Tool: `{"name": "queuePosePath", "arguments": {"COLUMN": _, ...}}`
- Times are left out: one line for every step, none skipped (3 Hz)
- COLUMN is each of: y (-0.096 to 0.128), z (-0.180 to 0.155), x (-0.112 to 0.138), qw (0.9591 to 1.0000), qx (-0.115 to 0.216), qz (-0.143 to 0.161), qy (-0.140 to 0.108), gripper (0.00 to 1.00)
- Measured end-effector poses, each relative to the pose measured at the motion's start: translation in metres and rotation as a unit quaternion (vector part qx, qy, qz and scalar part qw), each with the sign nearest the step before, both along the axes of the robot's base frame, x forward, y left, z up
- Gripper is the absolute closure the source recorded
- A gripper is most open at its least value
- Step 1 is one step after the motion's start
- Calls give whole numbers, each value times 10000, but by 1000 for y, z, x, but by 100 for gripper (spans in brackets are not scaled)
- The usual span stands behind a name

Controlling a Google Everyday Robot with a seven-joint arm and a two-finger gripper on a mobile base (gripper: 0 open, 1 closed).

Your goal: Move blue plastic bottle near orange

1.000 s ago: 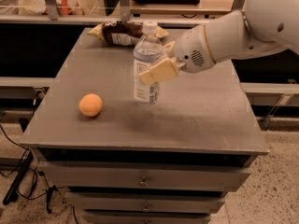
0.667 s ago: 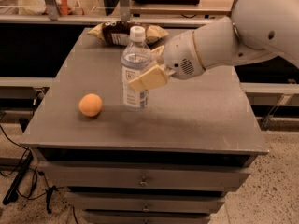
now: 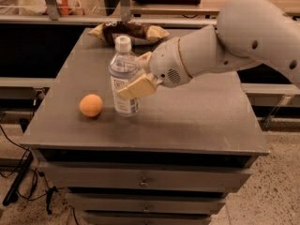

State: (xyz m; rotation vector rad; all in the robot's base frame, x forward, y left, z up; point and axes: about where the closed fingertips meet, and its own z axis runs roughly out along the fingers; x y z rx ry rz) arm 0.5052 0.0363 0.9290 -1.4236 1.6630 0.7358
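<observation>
Grey cabinet top (image 3: 197, 121), speckled floor (image 3: 276, 196) | 1 orange (image 3: 91, 105) | 1 blue plastic bottle (image 3: 123, 74) upright just beside orange | 1 gripper (image 3: 135, 74), jaws pinching bottle | 1 snack bag (image 3: 129, 32) behind orange

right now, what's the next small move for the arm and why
Probably open the pincer and let go. It is shut on the blue plastic bottle, which stands upright, its base seemingly on the table, beside the orange with only a small gap. That looks near enough.
</observation>
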Motion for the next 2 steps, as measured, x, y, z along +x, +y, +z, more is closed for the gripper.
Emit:
{"name": "queuePosePath", "arguments": {"y": 5, "z": -6, "x": 1, "qw": 10000, "qx": -60, "qz": 33, "qy": -2, "gripper": 100}}
{"name": "queuePosePath", "arguments": {"y": 8, "z": -12, "x": 2, "qw": 9999, "qx": -110, "qz": 55, "qy": 32, "gripper": 100}}
